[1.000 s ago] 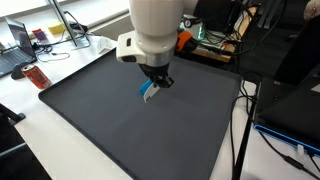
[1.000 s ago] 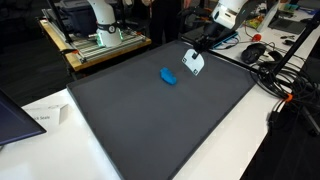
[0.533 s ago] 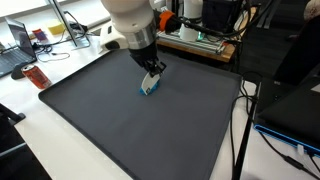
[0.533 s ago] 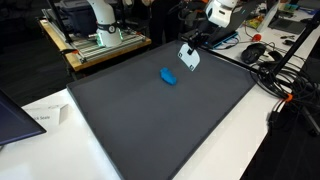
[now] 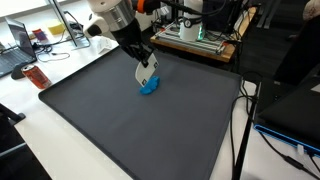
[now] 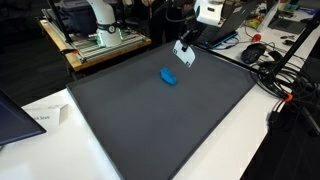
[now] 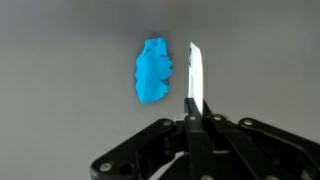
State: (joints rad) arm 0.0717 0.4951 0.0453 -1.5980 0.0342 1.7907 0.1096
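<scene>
Pincer closed on thin white plate, held edge-on; blue lump lies alongside below it, long axes parallel, apart.

Mat: smooth, matt, rubbery look. Lump: rough, crumpled, matt. Card: thin, smooth. Gripper: plastic, faint sheen.

Exterior views oblique, sharing mat; wrist behind gripper.
</scene>
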